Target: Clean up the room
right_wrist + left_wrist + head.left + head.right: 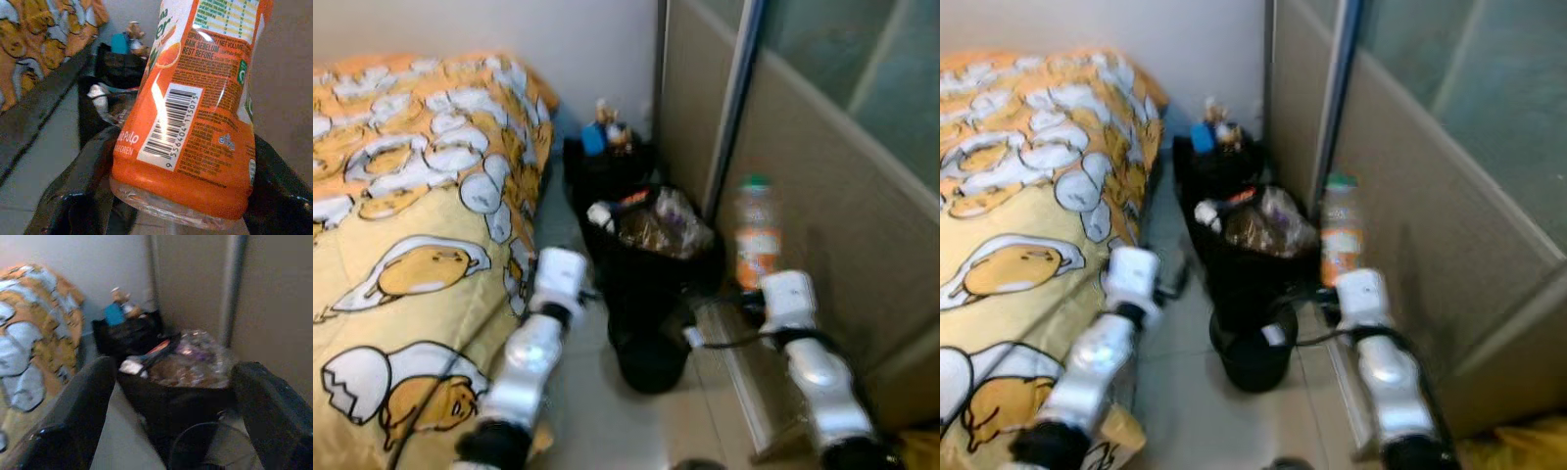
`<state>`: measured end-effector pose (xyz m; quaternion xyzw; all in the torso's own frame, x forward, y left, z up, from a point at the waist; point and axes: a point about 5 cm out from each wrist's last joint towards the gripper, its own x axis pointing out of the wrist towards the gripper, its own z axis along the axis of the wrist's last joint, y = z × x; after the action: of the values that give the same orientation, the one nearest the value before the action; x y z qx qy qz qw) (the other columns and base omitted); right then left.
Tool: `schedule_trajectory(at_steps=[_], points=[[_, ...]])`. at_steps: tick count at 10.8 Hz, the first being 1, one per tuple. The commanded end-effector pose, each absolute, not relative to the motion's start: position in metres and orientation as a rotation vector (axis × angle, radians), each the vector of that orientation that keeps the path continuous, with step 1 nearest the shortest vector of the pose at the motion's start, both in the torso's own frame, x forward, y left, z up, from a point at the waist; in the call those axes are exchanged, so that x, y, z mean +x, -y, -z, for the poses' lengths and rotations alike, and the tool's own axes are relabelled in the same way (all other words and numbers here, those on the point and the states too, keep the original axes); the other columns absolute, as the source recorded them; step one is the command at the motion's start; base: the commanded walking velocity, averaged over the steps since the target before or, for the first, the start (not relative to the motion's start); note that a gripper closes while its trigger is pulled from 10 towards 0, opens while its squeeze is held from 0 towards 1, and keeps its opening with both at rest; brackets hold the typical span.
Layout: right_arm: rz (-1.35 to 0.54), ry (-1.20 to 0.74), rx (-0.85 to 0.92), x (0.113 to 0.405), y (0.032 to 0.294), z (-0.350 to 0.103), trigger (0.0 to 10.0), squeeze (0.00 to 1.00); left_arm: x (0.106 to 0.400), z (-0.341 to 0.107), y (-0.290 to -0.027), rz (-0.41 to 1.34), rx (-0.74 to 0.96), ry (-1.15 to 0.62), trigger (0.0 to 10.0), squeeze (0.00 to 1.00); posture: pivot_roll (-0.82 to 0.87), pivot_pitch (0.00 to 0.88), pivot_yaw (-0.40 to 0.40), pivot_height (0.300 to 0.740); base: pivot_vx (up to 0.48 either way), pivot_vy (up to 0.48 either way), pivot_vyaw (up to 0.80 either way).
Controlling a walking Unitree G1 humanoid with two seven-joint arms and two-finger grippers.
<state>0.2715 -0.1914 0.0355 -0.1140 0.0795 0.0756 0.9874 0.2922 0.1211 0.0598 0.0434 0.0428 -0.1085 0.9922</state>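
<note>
Right end effector (181,196) is raised beside the partition wall (862,225), clamped on an upright orange-labelled bottle (757,235) with a green cap, just right of the full black trash bag (651,245), while the left end effector (176,416) hovers open between bed (401,225) and bag over bare floor (597,411).
</note>
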Motion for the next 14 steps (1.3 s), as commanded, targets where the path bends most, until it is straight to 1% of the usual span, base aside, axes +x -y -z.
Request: schedule_trajectory(at_steps=[1,3,5,6,8,10,12,14], points=[[-0.148,-0.129,-0.226,0.273,0.192,-0.041,0.0,0.00,0.294,-0.059,-0.122,0.214,0.085,-0.092,10.0,0.00,-0.23,0.000,0.065,0.736,0.000,0.439,0.00],[-0.150,-0.128,-0.224,0.273,0.190,-0.040,0.0,0.00,0.303,-0.062,-0.124,0.198,0.106,-0.091,10.0,0.00,-0.23,0.000,0.066,0.736,0.000,0.450,0.00],[-0.159,-0.144,-0.223,0.275,0.188,-0.038,0.0,0.00,0.305,-0.063,-0.119,0.232,0.129,-0.091,10.0,0.00,-0.24,0.000,0.068,0.736,0.356,0.313,-0.79],[-0.156,-0.146,-0.232,0.275,0.189,-0.038,0.0,0.00,0.306,-0.060,-0.113,0.252,0.153,-0.100,10.0,0.00,-0.24,0.000,0.068,0.736,0.000,0.000,-0.79],[-0.156,-0.152,-0.237,0.274,0.189,-0.036,0.0,0.00,0.304,-0.059,-0.106,0.259,0.118,-0.107,10.0,0.00,-0.24,0.000,0.070,0.736,0.000,0.000,-0.79],[-0.155,-0.147,-0.235,0.274,0.188,-0.035,0.0,0.00,0.304,-0.059,-0.100,0.253,0.083,-0.109,10.0,0.00,-0.24,0.000,0.074,0.736,0.454,0.000,0.00],[-0.156,-0.147,-0.235,0.274,0.187,-0.035,0.0,0.00,0.306,-0.060,-0.092,0.287,0.104,-0.108,10.0,0.00,-0.24,0.000,0.077,0.736,0.459,0.000,0.00],[-0.153,-0.147,-0.239,0.274,0.188,-0.034,0.0,0.00,0.307,-0.062,-0.089,0.287,0.066,-0.100,10.0,0.00,-0.25,0.000,0.077,0.736,0.463,0.000,0.00]])
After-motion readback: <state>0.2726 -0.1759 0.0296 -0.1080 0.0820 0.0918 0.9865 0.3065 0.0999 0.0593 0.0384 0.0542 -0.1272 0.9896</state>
